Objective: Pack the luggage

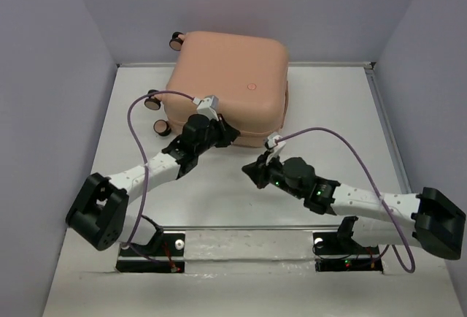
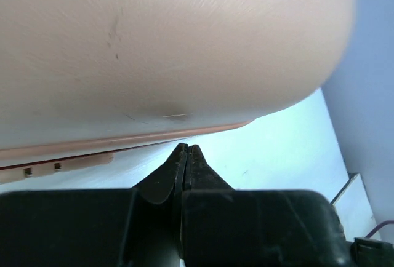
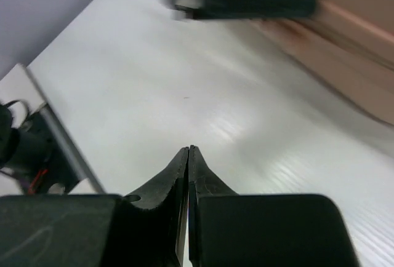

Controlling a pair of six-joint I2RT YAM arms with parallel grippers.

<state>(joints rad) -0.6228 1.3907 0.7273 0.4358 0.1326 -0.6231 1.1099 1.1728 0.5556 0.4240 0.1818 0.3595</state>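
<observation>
The peach-pink luggage (image 1: 230, 83) lies closed and flat at the back middle of the table, its caster wheels (image 1: 152, 101) pointing left. My left gripper (image 1: 228, 134) is shut and empty, its tips at the near edge of the suitcase by the seam. In the left wrist view the shell (image 2: 172, 51) fills the top and the shut left gripper (image 2: 186, 149) points at the seam just below it. My right gripper (image 1: 255, 171) is shut and empty, over bare table a little in front of the suitcase. In the right wrist view the right gripper (image 3: 189, 150) points across the table.
The white table (image 1: 328, 112) is walled by grey panels at the back and both sides. A purple cable (image 1: 350, 149) arcs over the right arm, and another loops from the left arm. The arm bases (image 1: 149, 251) stand at the near edge.
</observation>
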